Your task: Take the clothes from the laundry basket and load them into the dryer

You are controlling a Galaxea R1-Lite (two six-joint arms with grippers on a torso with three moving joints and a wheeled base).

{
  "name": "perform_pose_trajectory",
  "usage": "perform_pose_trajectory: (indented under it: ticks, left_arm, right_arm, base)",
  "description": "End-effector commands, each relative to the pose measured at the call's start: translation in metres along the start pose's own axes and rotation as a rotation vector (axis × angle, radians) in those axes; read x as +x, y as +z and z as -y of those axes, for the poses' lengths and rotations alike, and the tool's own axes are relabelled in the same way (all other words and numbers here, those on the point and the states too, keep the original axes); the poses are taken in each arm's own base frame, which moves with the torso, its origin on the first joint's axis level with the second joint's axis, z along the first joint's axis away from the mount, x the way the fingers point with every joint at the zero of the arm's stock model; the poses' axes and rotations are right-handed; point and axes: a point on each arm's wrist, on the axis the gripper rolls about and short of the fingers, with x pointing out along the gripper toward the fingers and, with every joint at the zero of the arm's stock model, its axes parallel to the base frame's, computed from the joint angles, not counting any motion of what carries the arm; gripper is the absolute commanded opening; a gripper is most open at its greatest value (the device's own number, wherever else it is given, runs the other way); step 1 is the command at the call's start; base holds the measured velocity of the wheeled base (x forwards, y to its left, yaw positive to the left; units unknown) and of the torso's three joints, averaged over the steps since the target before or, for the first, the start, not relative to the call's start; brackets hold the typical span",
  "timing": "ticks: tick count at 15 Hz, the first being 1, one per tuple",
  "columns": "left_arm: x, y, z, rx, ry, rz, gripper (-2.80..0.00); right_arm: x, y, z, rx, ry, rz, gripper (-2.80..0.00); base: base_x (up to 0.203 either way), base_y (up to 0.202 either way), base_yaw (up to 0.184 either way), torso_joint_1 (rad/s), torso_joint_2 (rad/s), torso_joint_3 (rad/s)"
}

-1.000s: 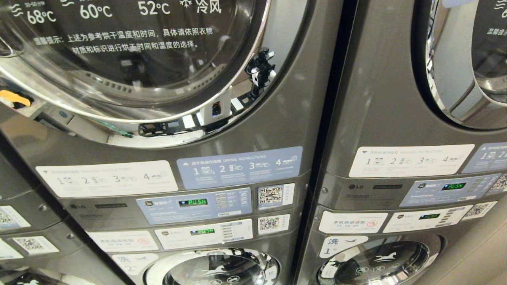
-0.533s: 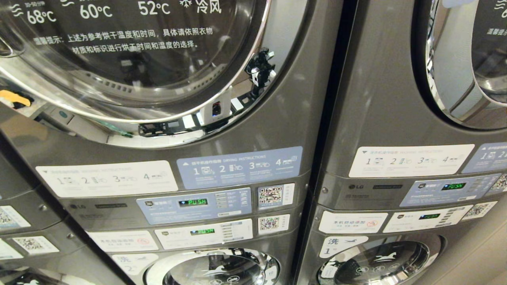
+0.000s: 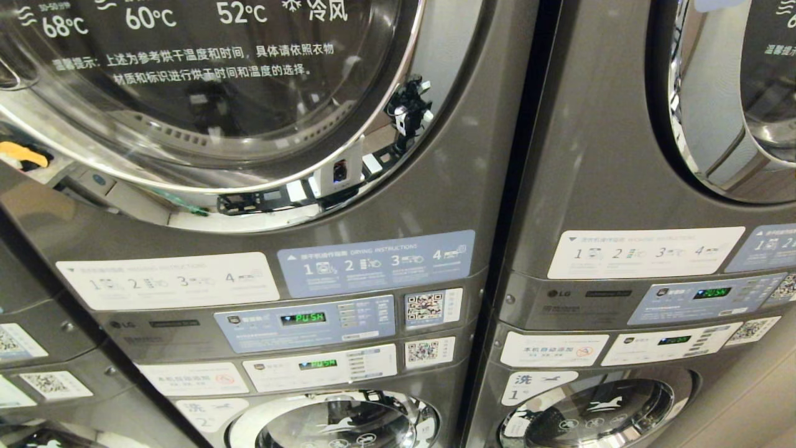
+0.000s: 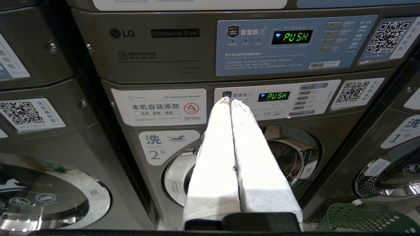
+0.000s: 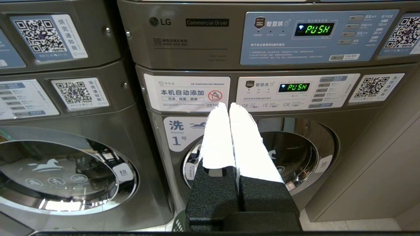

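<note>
A dryer with a round glass door (image 3: 205, 93), shut, fills the upper left of the head view; its control panel (image 3: 305, 322) reads PUSH. No arm shows in that view. My left gripper (image 4: 230, 101) is shut and empty, held low in front of washer number 2 (image 4: 242, 164). A corner of the green laundry basket (image 4: 361, 219) lies on the floor beside that washer. My right gripper (image 5: 228, 105) is also shut and empty, facing washer number 1 (image 5: 295, 154); a sliver of the laundry basket (image 5: 178, 225) shows below it. The clothes are out of view.
A second stacked dryer and washer unit (image 3: 622, 155) stands to the right, its dryer door (image 3: 740, 99) partly in view. A third unit (image 4: 32, 114) stands to the left. A beige wall (image 5: 387, 157) borders the right-hand machine.
</note>
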Motion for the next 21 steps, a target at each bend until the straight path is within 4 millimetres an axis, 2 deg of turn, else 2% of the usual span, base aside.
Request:
perform_pose_trajectory:
  ticks: [1,21]
  left_arm:
    - [0.0001,-0.0004,0.0000,0.000,0.000,-0.001,-2.80]
    - [0.0001,-0.0004,0.0000,0.000,0.000,-0.001,-2.80]
  right_arm:
    - [0.0000,0.0000,0.0000,0.000,0.000,0.000,-2.80]
    - [0.0000,0.0000,0.0000,0.000,0.001,0.000,-2.80]
  base:
    - [0.000,0.000,0.000,0.000,0.00,0.000]
    - [0.000,0.000,0.000,0.000,0.00,0.000]
